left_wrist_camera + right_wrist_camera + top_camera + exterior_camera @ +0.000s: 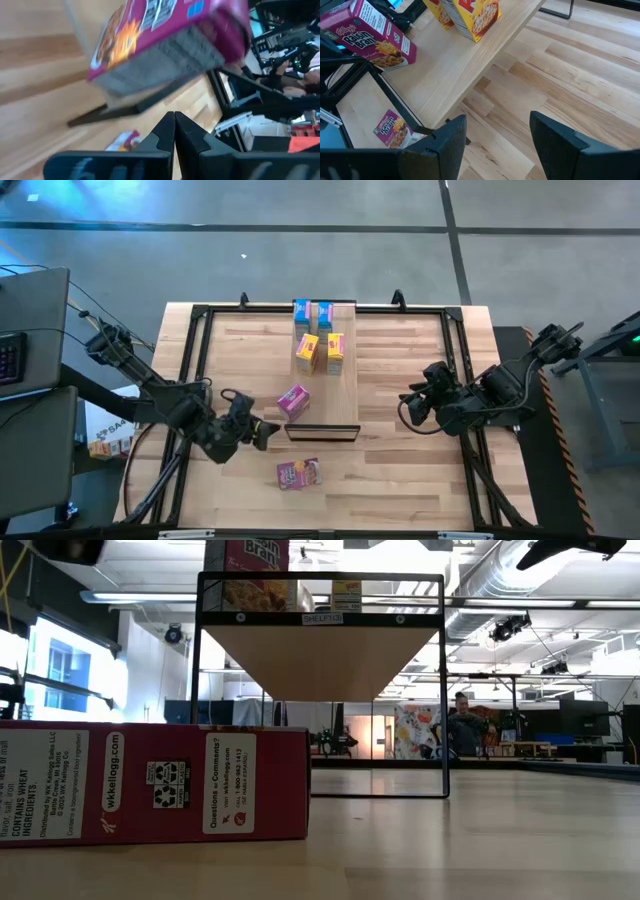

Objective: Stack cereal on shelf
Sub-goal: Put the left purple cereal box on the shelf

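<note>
Seeing magenta cardboard cereal box [298, 473] flat on table [400, 470], lower centre of high view, long axis across frame. Our left end effector [268, 431], closed and empty, sits up-left, nearer. Right end effector [407, 402] open. Pale-wood shelf [338, 405] above.

blue boxes [312, 316]: blue with pink print, I see two at the shelf's far end
yellow boxes [320, 352]: yellow, red lettering
magenta box on shelf [293, 400]: magenta, golden cereal picture
magenta box off shelf [298, 473]: magenta, yellow print
shelf [345, 395]: pale wood, dark front edge
my grippers: black, left gripper [268, 431] and right gripper [408, 402]
</note>
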